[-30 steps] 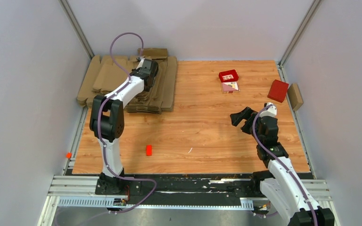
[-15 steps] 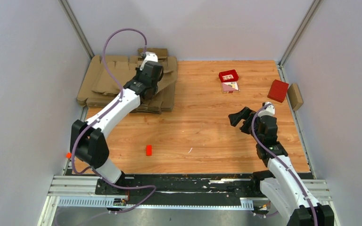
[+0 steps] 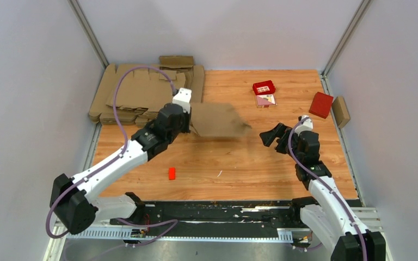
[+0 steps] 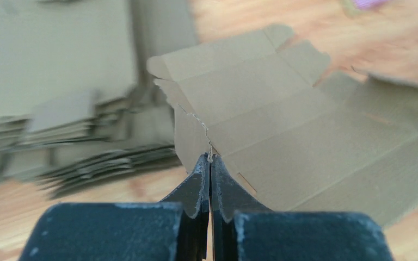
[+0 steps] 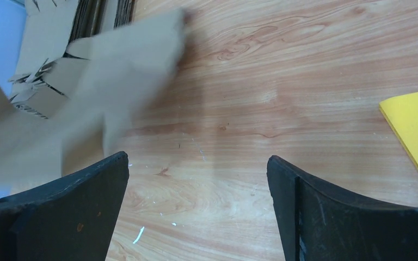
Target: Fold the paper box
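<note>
My left gripper (image 3: 188, 120) is shut on the left edge of the paper box (image 3: 217, 120), a flat brown cardboard die-cut piece with flaps, and holds it above the wooden table, right of the pile. In the left wrist view the fingertips (image 4: 202, 166) pinch the paper box (image 4: 283, 119) at its edge. My right gripper (image 3: 269, 134) is open and empty, just right of the piece's far corner. In the right wrist view the paper box (image 5: 109, 81) shows blurred at the upper left, beyond the open fingers (image 5: 87, 190).
The pile of flat cardboard blanks (image 3: 136, 95) lies at the back left. A red box on a pink card (image 3: 264, 89), another red box (image 3: 321, 104) and a brown piece (image 3: 340, 111) sit at the back right. A small red block (image 3: 171, 173) lies near the front.
My left arm has pulled one cardboard piece off the pile and swung it right and nearer, over the table's middle. My right gripper has edged slightly left, still open.
</note>
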Robot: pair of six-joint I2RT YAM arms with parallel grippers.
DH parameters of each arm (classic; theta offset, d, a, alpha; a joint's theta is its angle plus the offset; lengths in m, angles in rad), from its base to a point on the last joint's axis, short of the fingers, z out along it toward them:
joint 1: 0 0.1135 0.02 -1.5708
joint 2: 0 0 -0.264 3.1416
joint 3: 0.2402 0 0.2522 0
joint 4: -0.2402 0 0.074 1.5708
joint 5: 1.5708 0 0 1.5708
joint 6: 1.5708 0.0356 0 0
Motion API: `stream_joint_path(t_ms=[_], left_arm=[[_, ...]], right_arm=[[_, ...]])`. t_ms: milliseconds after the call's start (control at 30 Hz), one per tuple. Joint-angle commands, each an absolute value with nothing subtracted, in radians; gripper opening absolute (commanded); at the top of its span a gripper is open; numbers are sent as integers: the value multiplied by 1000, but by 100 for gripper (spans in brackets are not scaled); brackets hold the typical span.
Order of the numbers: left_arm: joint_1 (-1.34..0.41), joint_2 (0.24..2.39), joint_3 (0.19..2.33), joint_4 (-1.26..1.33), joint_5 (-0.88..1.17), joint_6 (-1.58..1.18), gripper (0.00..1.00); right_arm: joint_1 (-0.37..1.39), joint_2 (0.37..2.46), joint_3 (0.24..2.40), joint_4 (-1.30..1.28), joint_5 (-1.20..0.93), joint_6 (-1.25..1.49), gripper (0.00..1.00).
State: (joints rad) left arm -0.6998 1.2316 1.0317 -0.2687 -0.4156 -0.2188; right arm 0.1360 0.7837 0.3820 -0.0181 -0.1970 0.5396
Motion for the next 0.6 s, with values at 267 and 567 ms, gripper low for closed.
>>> stream_joint_path(t_ms=[267,567], left_arm=[[-778,1167,626,142,64,-301,60],[-778,1228,691,-45,-58,-281,83]], right_arm=[[137,857,450,49,-288,497,99],[168,1038,528,-11,-305,441,95]])
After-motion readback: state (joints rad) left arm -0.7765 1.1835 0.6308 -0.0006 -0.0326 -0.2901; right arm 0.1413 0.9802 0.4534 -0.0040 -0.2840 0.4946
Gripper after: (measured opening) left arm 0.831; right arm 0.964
